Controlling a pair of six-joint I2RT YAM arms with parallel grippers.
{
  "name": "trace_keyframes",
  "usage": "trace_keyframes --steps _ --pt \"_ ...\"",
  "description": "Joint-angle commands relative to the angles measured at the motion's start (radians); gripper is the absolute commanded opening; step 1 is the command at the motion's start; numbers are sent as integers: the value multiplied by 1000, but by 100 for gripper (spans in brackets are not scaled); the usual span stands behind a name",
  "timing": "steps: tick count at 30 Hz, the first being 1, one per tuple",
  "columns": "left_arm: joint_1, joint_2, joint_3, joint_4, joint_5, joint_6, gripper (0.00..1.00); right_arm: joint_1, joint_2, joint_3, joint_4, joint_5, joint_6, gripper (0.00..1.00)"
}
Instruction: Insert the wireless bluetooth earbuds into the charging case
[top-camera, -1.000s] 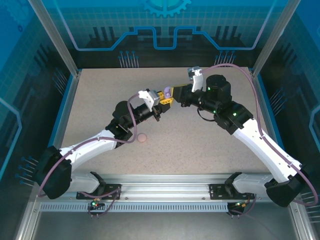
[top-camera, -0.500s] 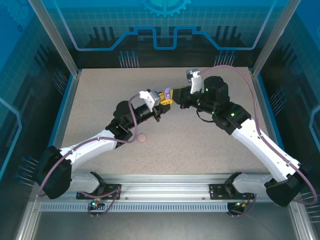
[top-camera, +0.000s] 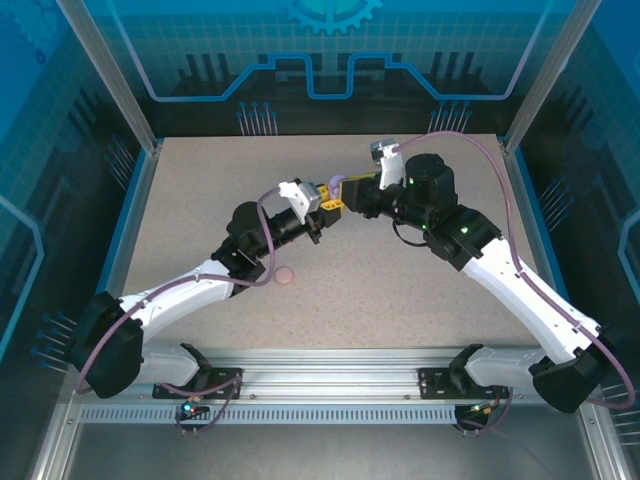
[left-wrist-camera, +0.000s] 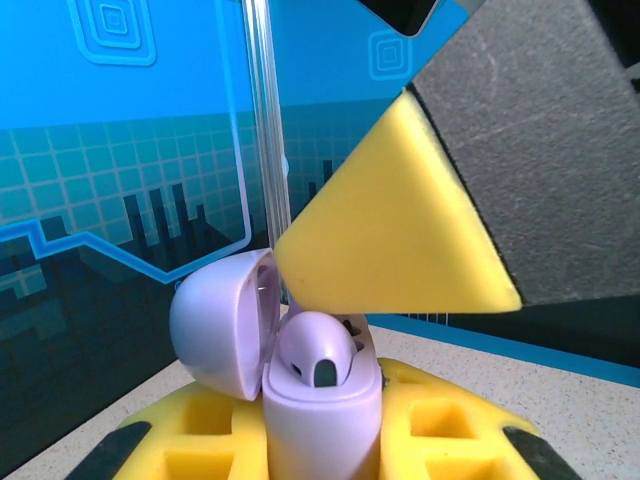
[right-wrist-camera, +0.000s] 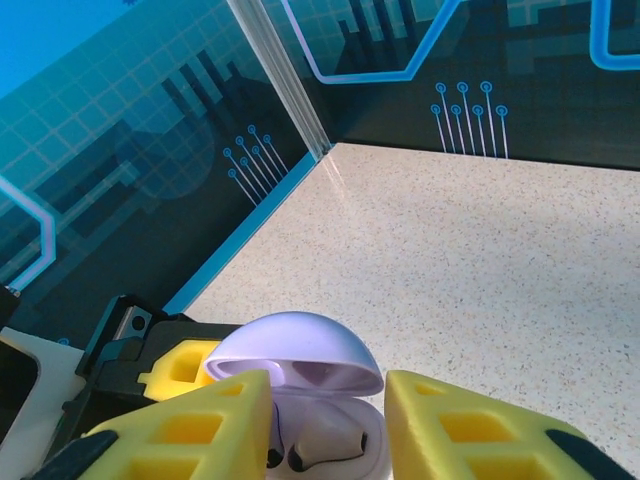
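My left gripper (top-camera: 323, 198) is shut on a purple charging case (left-wrist-camera: 322, 412) and holds it upright above the table, with its lid (left-wrist-camera: 220, 328) swung open. A purple earbud (left-wrist-camera: 318, 352) sits in the case's well. My right gripper (top-camera: 349, 189) hangs just over the case, open. Its yellow fingers (right-wrist-camera: 190, 430) stand on either side of the case (right-wrist-camera: 300, 352), and the earbud (right-wrist-camera: 335, 440) lies between them, free of the pads. One right finger pad (left-wrist-camera: 390, 235) looms just above the bud in the left wrist view.
A small pale pink round case (top-camera: 285, 277) lies on the speckled table (top-camera: 200, 200) by the left forearm. Blue walls and a metal post (right-wrist-camera: 285, 85) bound the far side. Bare table stretches behind the case (right-wrist-camera: 480, 240).
The right gripper's jaws have spread apart and the arm has sunk slightly over the case. The left gripper still holds the case in the same place.
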Motion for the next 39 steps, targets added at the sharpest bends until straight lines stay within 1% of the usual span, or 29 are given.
trace_keyframes --steps 1,3,5,8,11,15,19,24,29,31,34,39 --pt "-5 -2 37 24 -4 7 0 15 -18 51 -32 18 -6 38" --pt "-6 -1 36 23 -3 7 0 13 -27 72 -39 27 -5 40" --pt "-4 0 32 22 -5 7 0 8 -47 86 -35 36 0 47" --pt "-5 2 27 25 -6 5 0 -9 -79 110 -35 46 14 53" --pt "-5 2 22 24 2 3 0 -37 -67 165 -82 42 20 53" --pt "-5 1 19 9 18 4 0 -80 25 267 -189 29 12 53" --pt "-6 2 17 -15 41 5 0 -107 168 408 -322 14 -5 50" --pt "-9 4 5 -22 49 0 0 -119 375 600 -469 -21 -38 40" --pt "-12 7 5 -18 35 -3 0 -112 506 705 -550 -68 -44 31" --pt "-11 11 9 -18 24 -14 0 -99 516 711 -573 -75 -52 28" --pt "-11 16 28 -54 6 -25 0 -66 472 656 -576 -54 -63 25" --pt "-12 31 48 -70 -15 -30 0 -27 318 481 -545 -18 -46 24"
